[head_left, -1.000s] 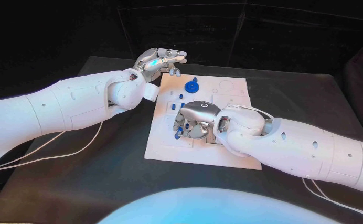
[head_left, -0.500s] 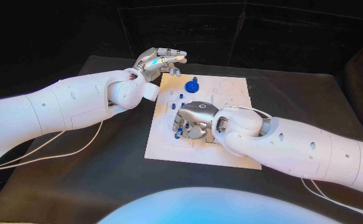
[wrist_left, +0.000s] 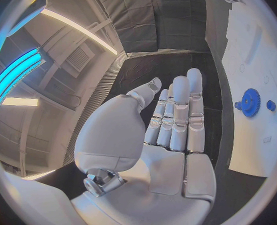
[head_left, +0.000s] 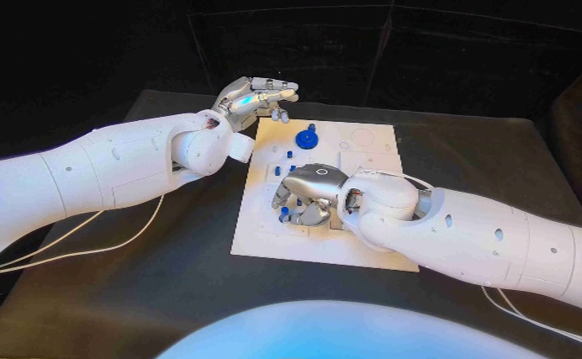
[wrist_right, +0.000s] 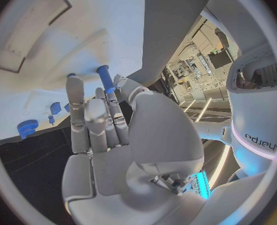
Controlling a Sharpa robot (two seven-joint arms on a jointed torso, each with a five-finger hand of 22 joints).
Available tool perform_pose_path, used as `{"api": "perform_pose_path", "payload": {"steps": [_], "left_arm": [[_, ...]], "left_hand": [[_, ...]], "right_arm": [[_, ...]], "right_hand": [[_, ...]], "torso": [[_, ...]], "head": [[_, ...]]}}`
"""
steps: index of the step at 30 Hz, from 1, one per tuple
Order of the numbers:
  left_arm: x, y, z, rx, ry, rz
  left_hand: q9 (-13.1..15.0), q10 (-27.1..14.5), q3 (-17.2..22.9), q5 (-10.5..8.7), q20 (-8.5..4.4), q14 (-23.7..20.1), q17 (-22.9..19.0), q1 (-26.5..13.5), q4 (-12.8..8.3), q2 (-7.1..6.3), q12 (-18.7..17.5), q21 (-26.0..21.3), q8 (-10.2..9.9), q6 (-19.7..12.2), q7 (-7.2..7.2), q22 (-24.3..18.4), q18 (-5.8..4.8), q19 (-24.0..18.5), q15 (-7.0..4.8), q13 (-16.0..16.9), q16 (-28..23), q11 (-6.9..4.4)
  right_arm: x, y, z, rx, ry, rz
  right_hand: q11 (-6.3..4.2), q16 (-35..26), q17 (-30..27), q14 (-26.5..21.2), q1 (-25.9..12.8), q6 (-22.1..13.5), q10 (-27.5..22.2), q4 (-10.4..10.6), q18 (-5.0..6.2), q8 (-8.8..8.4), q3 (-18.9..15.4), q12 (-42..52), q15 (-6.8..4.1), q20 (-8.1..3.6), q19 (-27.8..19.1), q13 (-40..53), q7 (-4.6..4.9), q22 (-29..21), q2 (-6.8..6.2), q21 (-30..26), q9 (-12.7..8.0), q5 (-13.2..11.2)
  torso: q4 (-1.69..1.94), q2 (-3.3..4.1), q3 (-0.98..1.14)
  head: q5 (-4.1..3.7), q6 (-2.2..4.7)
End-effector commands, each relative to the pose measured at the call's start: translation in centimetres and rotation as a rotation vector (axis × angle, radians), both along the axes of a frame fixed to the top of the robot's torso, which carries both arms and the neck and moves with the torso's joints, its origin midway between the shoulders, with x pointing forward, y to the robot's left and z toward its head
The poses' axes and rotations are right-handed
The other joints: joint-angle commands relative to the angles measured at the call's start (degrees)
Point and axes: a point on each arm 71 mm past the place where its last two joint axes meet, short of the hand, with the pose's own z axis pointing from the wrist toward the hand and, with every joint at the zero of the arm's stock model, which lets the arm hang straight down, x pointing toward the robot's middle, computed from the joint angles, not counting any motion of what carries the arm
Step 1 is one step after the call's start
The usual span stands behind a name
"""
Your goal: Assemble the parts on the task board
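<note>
Task board (head_left: 364, 208): white plate, flat on the black surface (head_left: 145, 292), middle of it; blue gear (head_left: 308, 136) stands near the board's far end; small blue pegs (head_left: 290, 155) just nearer than the gear. Right hand (head_left: 309, 191): low over the board's middle, fingers bent down; right wrist view shows a blue peg (wrist_right: 105, 78) at its fingertips, but whether it is pinched cannot be told. Left hand (head_left: 255, 98): above the surface beside the board's far left corner, holding nothing, fingers part bent and side by side.
</note>
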Motion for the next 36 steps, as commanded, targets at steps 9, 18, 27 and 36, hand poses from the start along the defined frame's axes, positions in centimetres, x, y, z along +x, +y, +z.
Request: {"api": "perform_pose_path", "payload": {"steps": [9,18,27,36], "left_arm": [[0.0,0.0,0.1,-0.009,-0.002,-0.010],[0.0,0.4,0.1,-0.006,-0.001,-0.003],[0.0,0.5,0.1,-0.005,-0.001,-0.001],[-0.1,0.6,0.1,-0.005,0.001,-0.004]], "left_hand": [[0.0,-0.4,-0.2,-0.04,0.43,-0.3,-0.1,0.0,0.0,0.30,-0.2,-0.1,-0.2,-0.3,-0.05,-0.1,0.74,0.1,0.10,0.0,-0.3,-0.13],[0.0,-0.5,-0.3,-0.04,0.44,-0.3,-0.1,0.0,0.1,0.31,-0.2,-0.1,-0.2,-0.3,-0.04,-0.1,0.74,0.1,0.11,0.0,-0.3,-0.12],[0.0,-0.5,-0.3,-0.04,0.44,-0.3,-0.1,0.0,0.1,0.31,-0.2,-0.1,-0.2,-0.3,-0.04,-0.1,0.74,0.1,0.11,0.0,-0.3,-0.12],[0.0,-0.5,-0.3,-0.04,0.44,-0.4,-0.1,0.1,0.1,0.32,-0.2,-0.2,-0.2,-0.3,-0.04,-0.1,0.74,0.1,0.12,0.0,-0.3,-0.12]], "right_arm": [[-0.2,-0.7,1.1,0.130,-0.032,-0.015],[-0.4,-5.9,2.6,0.240,0.036,-0.148],[0.7,-13.6,3.9,0.222,0.184,-0.445],[1.2,-19.7,2.8,0.007,0.207,-0.675]], "right_hand": [[0.40,-0.6,-0.8,-0.2,-1.6,-1.4,-2.3,0.8,1.14,-0.01,-3.3,0.2,0.69,0.23,-0.8,0.1,0.35,-1.5,-0.10,-1.2,0.2,1.3],[0.32,-1.5,-2.1,-0.4,-2.8,-1.9,-1.6,2.5,1.32,0.22,-8.8,2.8,0.64,0.34,-1.1,0.6,0.54,-3.1,0.37,-2.6,0.3,1.8],[-4.28,7.4,10.3,2.9,-6.8,1.2,17.0,7.2,-0.97,3.15,-13.8,17.4,-2.91,-2.69,7.6,8.5,-3.09,10.4,1.45,5.9,1.2,4.9],[-5.48,15.7,22.7,4.1,-7.8,1.3,12.6,16.8,-2.67,9.92,-23.3,40.2,-3.78,-3.99,12.2,34.6,-4.56,20.4,3.73,12.3,4.7,6.0]], "torso": [[-0.02,-0.01,0.05],[-0.30,-0.21,-0.03],[-0.91,-0.58,-0.15],[-1.28,-0.89,-0.16]], "head": [[-0.06,0.11],[-1.14,0.79],[-4.45,1.80],[-7.16,2.28]]}}
